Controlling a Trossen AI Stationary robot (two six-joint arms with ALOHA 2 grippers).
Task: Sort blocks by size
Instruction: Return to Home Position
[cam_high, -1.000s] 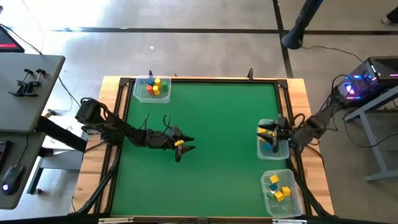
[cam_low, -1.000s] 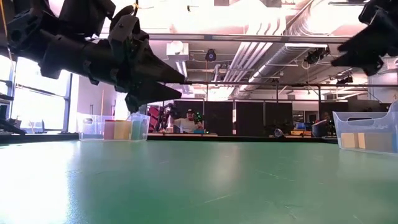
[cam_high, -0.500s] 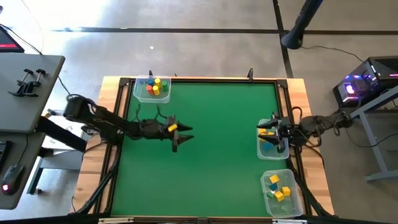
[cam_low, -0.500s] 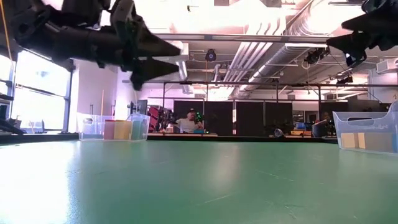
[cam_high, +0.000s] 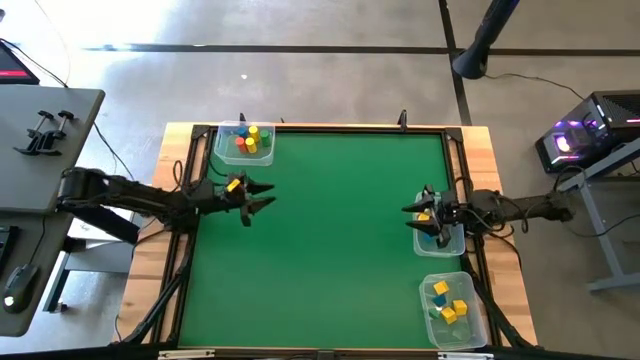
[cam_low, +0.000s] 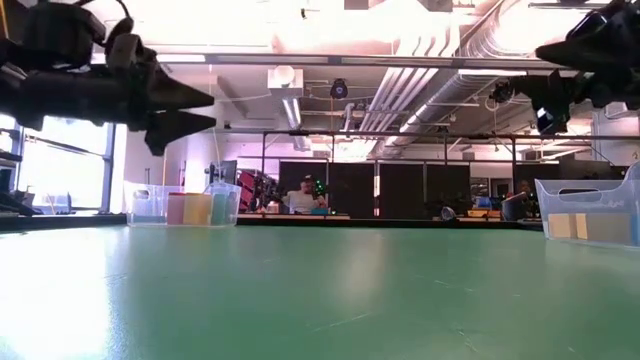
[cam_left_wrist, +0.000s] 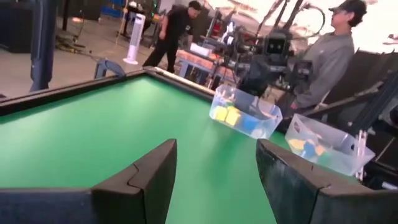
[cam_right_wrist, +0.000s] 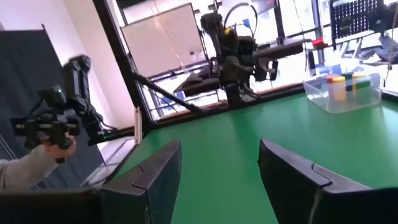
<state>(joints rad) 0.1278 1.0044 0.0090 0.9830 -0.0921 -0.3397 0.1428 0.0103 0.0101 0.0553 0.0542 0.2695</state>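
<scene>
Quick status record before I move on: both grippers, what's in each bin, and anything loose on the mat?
left gripper: open, empty, raised over the green mat near the left bin
right gripper: open, empty, raised at the middle bin's inner edge
left bin: red, yellow, green and blue blocks
middle bin: blue and yellow blocks, partly hidden by the right gripper
corner bin: yellow blocks, some blue
loose blocks on mat: none visible

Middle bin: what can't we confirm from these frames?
1. Count of blocks in the middle bin: in the high view the right gripper covers part of it; the left wrist view blurs it.
2. Size differences in the left-corner bin and right-corner bin: too small in the high view.
3. Low view: right-edge bin is cut off by the frame.
</scene>
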